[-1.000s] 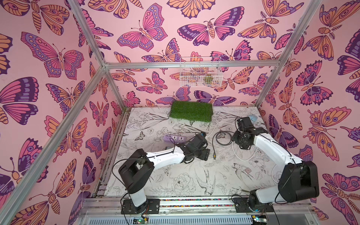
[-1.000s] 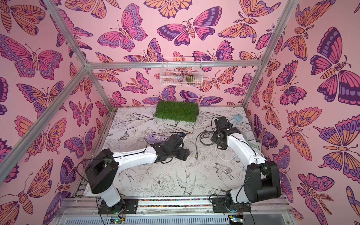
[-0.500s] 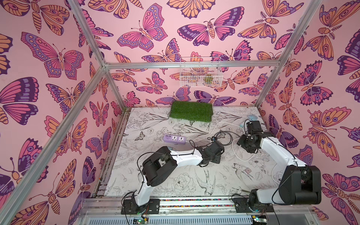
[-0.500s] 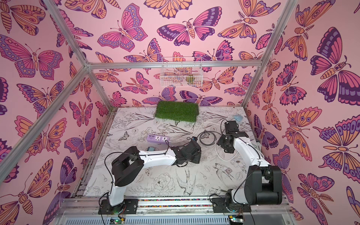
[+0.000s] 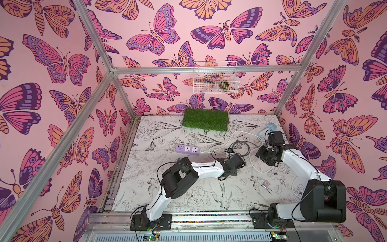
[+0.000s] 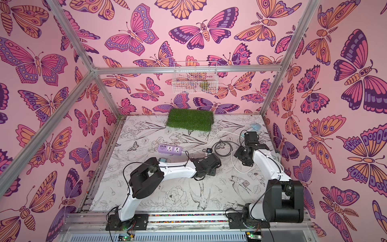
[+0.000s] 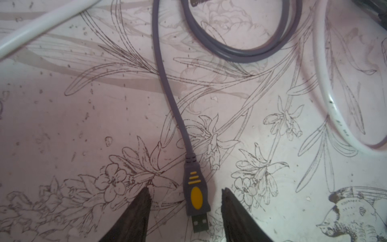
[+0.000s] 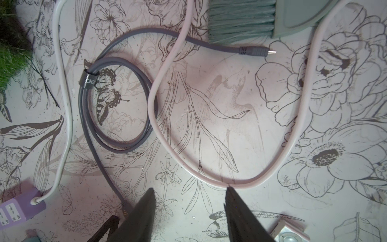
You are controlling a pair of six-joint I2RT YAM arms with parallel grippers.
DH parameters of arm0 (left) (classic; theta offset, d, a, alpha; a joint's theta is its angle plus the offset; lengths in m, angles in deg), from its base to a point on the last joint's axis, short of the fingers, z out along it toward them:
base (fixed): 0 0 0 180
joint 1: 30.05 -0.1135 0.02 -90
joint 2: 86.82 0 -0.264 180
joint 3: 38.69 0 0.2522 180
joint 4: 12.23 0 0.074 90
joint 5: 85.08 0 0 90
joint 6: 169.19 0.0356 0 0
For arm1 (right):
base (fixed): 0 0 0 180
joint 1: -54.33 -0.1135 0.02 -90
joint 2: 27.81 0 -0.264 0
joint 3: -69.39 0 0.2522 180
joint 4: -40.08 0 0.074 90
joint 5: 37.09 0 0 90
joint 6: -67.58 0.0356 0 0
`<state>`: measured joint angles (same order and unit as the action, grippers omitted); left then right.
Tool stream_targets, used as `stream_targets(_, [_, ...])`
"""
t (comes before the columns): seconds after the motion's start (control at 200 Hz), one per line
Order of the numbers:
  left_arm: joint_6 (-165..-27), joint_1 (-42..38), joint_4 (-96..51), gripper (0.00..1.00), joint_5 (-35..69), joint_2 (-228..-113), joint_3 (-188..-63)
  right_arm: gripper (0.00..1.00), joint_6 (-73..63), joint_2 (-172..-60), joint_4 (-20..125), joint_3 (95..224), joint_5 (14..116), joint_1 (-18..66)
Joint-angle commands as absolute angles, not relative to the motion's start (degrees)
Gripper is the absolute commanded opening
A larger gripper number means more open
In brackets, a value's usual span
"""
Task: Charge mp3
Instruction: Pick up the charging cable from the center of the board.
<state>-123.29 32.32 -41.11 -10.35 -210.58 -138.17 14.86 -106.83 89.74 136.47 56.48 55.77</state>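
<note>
In both top views the purple power strip (image 5: 187,150) (image 6: 169,150) lies flat on the flower-printed table (image 5: 159,188), long axis running across the table. The left claw (image 5: 232,156) sits just beyond the strip's right end. The coiled grey cable (image 5: 240,145) lies further right of the strip, and the right claw (image 5: 264,156) is beyond the coil, near the side wall. A green grass mat (image 5: 205,119) lies behind the strip at the back wall.

In the left wrist view the left claw (image 7: 185,201) stands half open, its two dark fingers (image 7: 138,211) on either side of the cable's USB plug (image 7: 195,199) with gaps both sides, not touching it. The plug's long axis runs in line with the fingers, its metal tip pointing back toward the wrist, its cord leading away to the coil.

In the right wrist view the right claw (image 8: 189,209) is half open and holds nothing. The coil (image 8: 117,104) lies ahead, its small plug (image 8: 257,51) pointing away from the strip (image 8: 16,206), beside a teal brush (image 8: 240,18). The strip's white cord (image 8: 163,88) loops over the cable
</note>
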Motion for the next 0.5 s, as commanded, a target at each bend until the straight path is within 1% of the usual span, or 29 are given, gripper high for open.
stream_targets(0.0, [-124.6, 32.5, -43.9, 0.54, -10.7, -212.9, -139.0, 0.55, 15.0, -106.5, 89.4, 135.9, 57.6, 56.2])
stream_targets(0.145, [-124.5, 32.7, -44.4, 0.45, -10.4, -213.2, -138.9, 0.55, 15.1, -106.8, 89.2, 135.7, 57.8, 56.4])
stream_targets(0.411, [-123.0, 33.2, -45.1, 0.41, -9.6, -213.1, -138.9, 0.55, 15.5, -107.8, 88.8, 135.8, 58.5, 56.7])
stream_targets(0.496, [-122.4, 33.3, -45.7, 0.41, -9.2, -212.9, -138.9, 0.55, 15.7, -107.8, 88.7, 135.9, 58.5, 56.9])
